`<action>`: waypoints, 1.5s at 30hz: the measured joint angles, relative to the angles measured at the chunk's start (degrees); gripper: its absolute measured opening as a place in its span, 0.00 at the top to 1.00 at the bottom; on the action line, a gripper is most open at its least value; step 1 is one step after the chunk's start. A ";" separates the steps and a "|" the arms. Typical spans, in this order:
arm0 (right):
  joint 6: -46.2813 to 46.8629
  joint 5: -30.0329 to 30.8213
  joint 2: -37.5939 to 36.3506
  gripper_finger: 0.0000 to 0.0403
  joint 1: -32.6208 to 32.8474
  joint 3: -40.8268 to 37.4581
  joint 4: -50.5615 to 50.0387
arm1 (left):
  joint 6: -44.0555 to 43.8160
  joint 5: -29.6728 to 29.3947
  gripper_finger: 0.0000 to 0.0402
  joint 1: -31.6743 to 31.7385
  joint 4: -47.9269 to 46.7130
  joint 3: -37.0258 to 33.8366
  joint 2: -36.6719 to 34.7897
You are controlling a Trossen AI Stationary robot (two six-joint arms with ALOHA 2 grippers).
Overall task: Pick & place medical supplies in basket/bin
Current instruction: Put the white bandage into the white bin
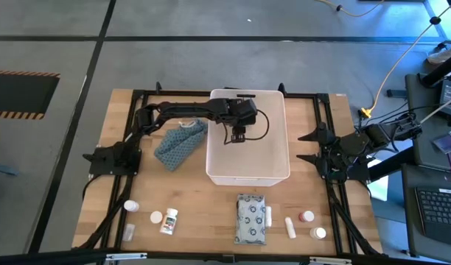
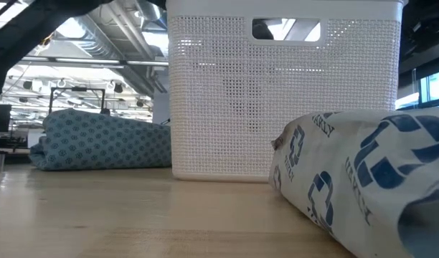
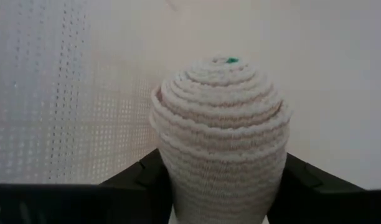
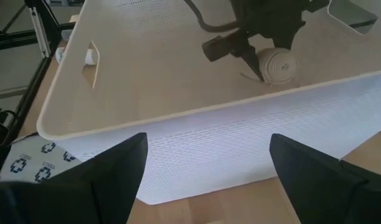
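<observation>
High view: left pincer [image 1: 238, 137] grips bandage roll [image 3: 220, 137] over bin [image 1: 281, 110]; blue cloth [image 1: 180, 143] beside.

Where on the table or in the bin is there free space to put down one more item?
The bin floor is bare; the left gripper holds the bandage roll over its far part. Bare wood lies between the bin and the patterned pack, and between the blue cloth and the bottles. The near edge is crowded. The right gripper waits beside the bin.
</observation>
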 joint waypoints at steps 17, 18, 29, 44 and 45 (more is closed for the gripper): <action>2.59 -5.62 0.00 0.16 0.00 0.00 0.04 | 2.27 -6.56 0.46 0.00 1.15 0.02 -0.25; 3.26 -5.62 0.00 0.16 0.00 0.00 0.04 | 2.25 -7.44 0.46 0.00 1.54 0.02 -0.25; 3.53 -5.62 0.01 0.16 0.00 0.00 0.02 | 3.58 -9.60 0.46 -1.23 3.02 0.02 -0.25; 3.58 -5.64 0.00 0.16 0.00 0.00 0.02 | 2.05 -9.93 0.27 -0.54 0.95 0.02 -0.25; 3.68 -5.62 0.00 0.16 0.00 0.00 0.02 | 2.23 -10.51 0.26 -0.45 1.03 0.02 -0.25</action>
